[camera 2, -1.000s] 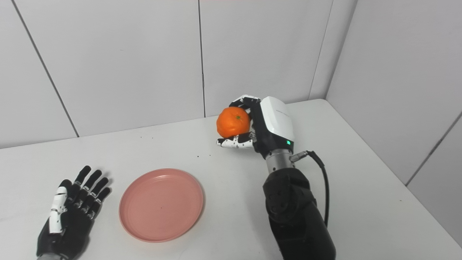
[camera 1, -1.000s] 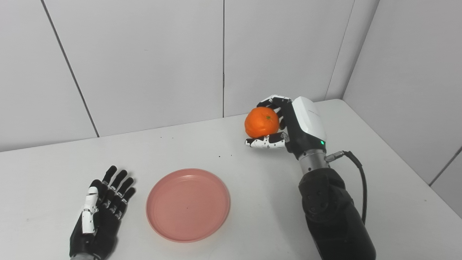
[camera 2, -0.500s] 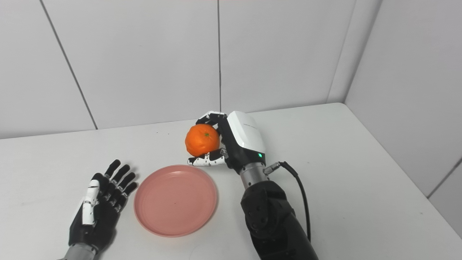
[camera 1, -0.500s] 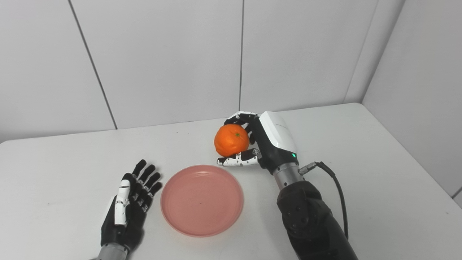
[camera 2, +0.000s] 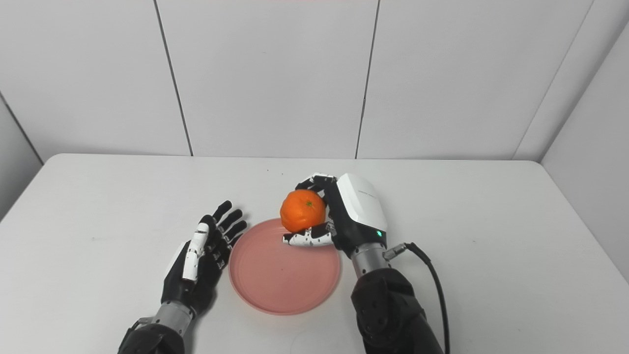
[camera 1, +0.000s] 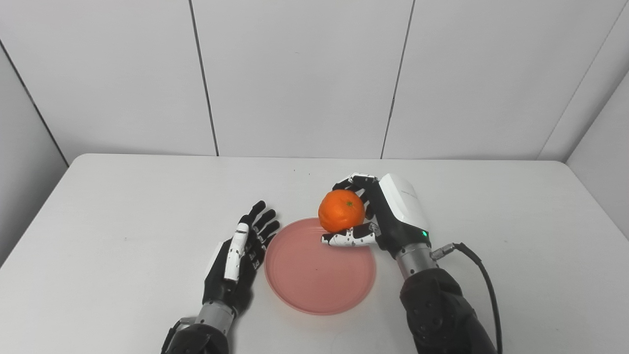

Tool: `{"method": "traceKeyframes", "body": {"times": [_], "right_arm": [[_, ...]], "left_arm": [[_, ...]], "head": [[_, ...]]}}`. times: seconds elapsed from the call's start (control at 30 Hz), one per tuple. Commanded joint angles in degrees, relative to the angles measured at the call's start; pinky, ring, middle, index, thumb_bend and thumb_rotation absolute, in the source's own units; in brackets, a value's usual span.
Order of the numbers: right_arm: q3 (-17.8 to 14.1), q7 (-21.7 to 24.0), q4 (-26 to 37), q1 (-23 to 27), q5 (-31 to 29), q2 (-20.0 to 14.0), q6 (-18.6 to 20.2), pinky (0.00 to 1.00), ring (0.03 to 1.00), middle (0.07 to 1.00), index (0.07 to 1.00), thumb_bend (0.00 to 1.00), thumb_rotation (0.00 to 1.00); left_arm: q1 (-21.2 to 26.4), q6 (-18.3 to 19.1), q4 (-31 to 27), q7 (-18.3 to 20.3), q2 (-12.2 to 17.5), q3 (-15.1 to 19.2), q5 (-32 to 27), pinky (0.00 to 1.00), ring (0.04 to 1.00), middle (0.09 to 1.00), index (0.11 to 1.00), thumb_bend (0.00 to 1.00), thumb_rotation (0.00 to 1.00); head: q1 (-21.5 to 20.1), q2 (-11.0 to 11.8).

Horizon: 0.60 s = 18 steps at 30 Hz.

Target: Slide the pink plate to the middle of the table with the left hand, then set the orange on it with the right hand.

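Observation:
The pink plate (camera 1: 314, 275) lies flat near the middle front of the white table (camera 1: 123, 211). My right hand (camera 1: 383, 216) is shut on the orange (camera 1: 341, 210) and holds it over the plate's far right rim, above the plate. My left hand (camera 1: 241, 255) is open, fingers spread, lying just left of the plate's rim; I cannot tell whether it touches the rim. Both also show in the right eye view: the orange (camera 2: 302, 210) and the plate (camera 2: 280, 275).
White wall panels stand behind the table's far edge. A black cable (camera 1: 484, 285) trails from my right wrist over the table. The table's right edge (camera 1: 594, 196) meets a side wall.
The camera has swung left, shifting the whole picture. My right hand has carried the orange toward the plate and now holds it over the rim. The left hand stays open beside the plate.

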<state>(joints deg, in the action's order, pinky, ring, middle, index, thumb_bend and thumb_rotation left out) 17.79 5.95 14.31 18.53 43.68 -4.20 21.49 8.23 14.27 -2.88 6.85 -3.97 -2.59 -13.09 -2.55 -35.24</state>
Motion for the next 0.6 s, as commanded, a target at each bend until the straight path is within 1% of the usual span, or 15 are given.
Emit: {"method": "traceKeyframes", "body": {"times": [0.0, 0.23, 0.43, 0.57], "right_arm": [[0.3, -1.0, 0.3, 1.4, -0.3, -0.1, -3.5, 0.30, 0.387, 0.445, 0.519, 0.53, 0.00], [2.0, -1.5, -2.8, 1.0, -0.9, -0.2, -4.7, 0.28, 0.368, 0.432, 0.525, 0.52, 0.00], [2.9, -1.6, -4.6, 0.8, -1.2, 0.0, -5.4, 0.29, 0.378, 0.436, 0.524, 0.53, 0.00], [3.5, -1.8, -6.2, 0.8, -1.0, 0.5, -5.1, 0.28, 0.378, 0.435, 0.525, 0.52, 0.00]], "left_arm": [[-0.7, 0.3, 0.8, -0.6, -0.7, -0.5, 0.8, 0.91, 0.913, 0.922, 0.919, 0.41, 1.00], [-0.6, 0.5, 1.0, -1.0, -1.6, -0.4, 1.5, 0.90, 0.906, 0.914, 0.915, 0.41, 1.00], [-0.5, 0.2, 1.3, -1.5, -2.0, -0.6, 2.2, 0.90, 0.905, 0.911, 0.912, 0.41, 1.00], [-0.5, 0.6, 1.2, -1.9, -2.2, -0.4, 2.2, 0.90, 0.909, 0.913, 0.911, 0.41, 1.00]], "head": [[0.2, 0.0], [1.4, 0.0], [2.2, 0.2], [2.2, 0.2]]}}
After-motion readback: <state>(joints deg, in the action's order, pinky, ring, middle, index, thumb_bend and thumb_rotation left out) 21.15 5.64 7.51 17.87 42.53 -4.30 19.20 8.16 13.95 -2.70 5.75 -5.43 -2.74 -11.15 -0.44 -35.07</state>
